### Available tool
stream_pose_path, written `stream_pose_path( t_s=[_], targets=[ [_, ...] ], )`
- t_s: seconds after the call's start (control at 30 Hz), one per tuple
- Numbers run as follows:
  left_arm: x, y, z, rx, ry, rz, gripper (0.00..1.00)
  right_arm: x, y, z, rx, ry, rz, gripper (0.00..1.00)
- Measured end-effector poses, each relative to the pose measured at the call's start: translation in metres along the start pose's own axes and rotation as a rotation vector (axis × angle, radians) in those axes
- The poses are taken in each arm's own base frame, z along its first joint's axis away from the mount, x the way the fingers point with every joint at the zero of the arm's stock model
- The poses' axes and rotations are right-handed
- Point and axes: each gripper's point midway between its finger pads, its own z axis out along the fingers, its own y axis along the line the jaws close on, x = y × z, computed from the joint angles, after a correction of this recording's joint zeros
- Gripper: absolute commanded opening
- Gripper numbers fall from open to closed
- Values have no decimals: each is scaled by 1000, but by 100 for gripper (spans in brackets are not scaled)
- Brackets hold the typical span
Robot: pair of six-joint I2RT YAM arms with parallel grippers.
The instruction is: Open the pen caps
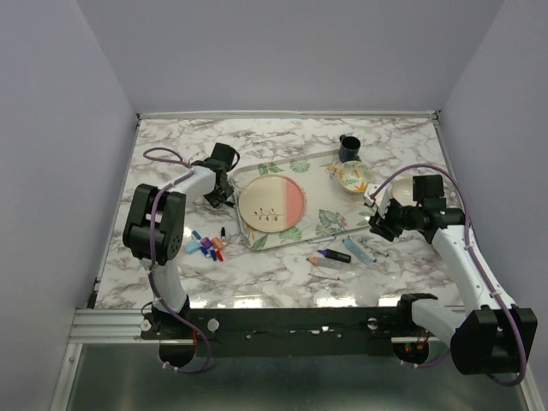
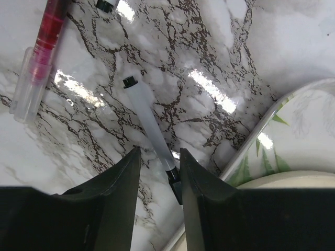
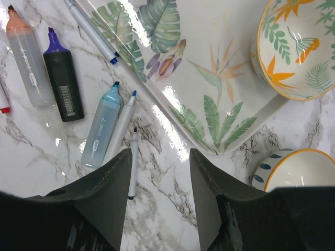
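Lying on the worktop (image 2: 209, 52), a black-ended white pen (image 2: 149, 123) runs 11 to 5 o'clock; left tool (image 2: 159, 152) and right tool (image 3: 160, 152) gape apart.

The white marble-patterned bench (image 1: 282, 274) carries a leaf-printed rectangular tray (image 1: 330, 224) centrally, small coloured plastic caps (image 1: 205, 247) near left, and markers (image 1: 338, 255) near right.

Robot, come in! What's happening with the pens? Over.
Left gripper open around black-ended pen's near end. Right gripper open above thin white pen, beside light-blue highlighter. Loose caps in a heap. Tray rim close beside left gripper.
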Motion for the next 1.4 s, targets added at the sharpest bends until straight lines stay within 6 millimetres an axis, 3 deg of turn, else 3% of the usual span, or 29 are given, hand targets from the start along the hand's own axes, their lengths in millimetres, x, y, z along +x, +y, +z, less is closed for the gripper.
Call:
stream_pose_path(
  t_s=[0.1,0.37,0.53,0.67,0.77,0.93,1.07,1.23,1.4],
  targets=[
    [1,3,3,-26,9,2,25,-1,1,0,-3,-5,-1,56],
    [1,6,5,-69,18,22,16,-2,1,0,-5,-10,-1,56],
    [0,7,4,-55,7,32,5,-6,2,-1,-4,-27,-9,56],
    [2,16,-2,-32,-6,82,0,-12,3,-4,-7,-55,-29,56],
    [1,21,-15,39,-33,142,0,-20,8,-6,-19,-95,-64,56],
    [2,11,-57,294,-82,214,0,-39,27,-13,-85,-203,-158,58],
    [14,-6,-95,558,-90,270,0,-46,45,-12,-166,-276,-234,68],
    [61,-46,-136,891,60,423,0,-47,75,-11,-264,-372,-361,83],
    [164,-65,-178,1146,368,679,0,-55,89,-15,-301,-462,-490,83]
  ],
)
